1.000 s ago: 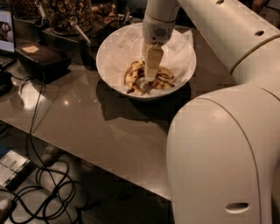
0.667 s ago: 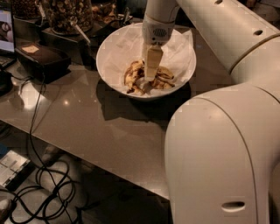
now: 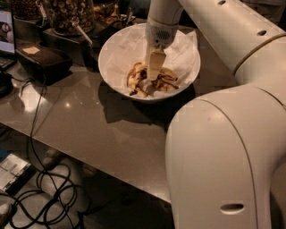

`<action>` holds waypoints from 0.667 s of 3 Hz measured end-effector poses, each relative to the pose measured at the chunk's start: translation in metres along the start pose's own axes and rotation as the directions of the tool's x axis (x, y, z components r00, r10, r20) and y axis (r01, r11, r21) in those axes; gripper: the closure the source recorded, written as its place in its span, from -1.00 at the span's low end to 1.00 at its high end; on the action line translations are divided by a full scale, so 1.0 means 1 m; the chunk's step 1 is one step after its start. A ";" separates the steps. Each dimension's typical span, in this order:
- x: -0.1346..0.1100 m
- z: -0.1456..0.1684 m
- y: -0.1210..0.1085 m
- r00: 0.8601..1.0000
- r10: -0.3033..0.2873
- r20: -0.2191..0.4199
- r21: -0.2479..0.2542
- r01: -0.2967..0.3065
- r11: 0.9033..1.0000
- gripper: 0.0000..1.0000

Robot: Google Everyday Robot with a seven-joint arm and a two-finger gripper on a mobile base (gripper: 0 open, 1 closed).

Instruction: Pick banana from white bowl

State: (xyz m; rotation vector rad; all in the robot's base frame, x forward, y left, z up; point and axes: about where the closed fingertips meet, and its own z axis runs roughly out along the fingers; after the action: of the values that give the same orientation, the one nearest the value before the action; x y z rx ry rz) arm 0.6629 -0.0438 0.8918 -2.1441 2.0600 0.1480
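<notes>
The white bowl [image 3: 111, 53], lined with crumpled white paper, stands on the grey-brown counter at upper centre. Several overripe bananas blotched brown-black lie at its bottom. The longest curved banana [image 3: 132, 79] lies on the left of the bunch, with shorter ones [image 3: 169, 80] to its right. My gripper [image 3: 152, 78] reaches straight down into the bowl from above. Its tip is down among the bananas, between the long one and the shorter ones. The contact point is hidden by the gripper body.
Glass jars of snacks [image 3: 67, 13] stand behind the bowl at the left. A dark box [image 3: 42, 62] sits on the counter's left side. Cables [image 3: 40, 179] hang below the front edge. My arm's large white body [image 3: 223, 156] fills the right foreground.
The gripper stays down in the bowl among the bananas. The arm's near body has shifted slightly left. The bananas have not visibly moved.
</notes>
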 end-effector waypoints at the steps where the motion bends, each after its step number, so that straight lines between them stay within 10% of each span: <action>1: 0.000 0.002 -0.001 1.000 -0.005 -0.002 -0.005 0.005 1.000 -0.12; 2: -0.001 0.005 0.000 1.000 -0.010 -0.005 -0.011 0.010 1.000 -0.08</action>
State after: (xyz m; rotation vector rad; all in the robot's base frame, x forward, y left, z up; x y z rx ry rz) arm 0.6632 -0.0421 0.8873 -2.1624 2.0561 0.1530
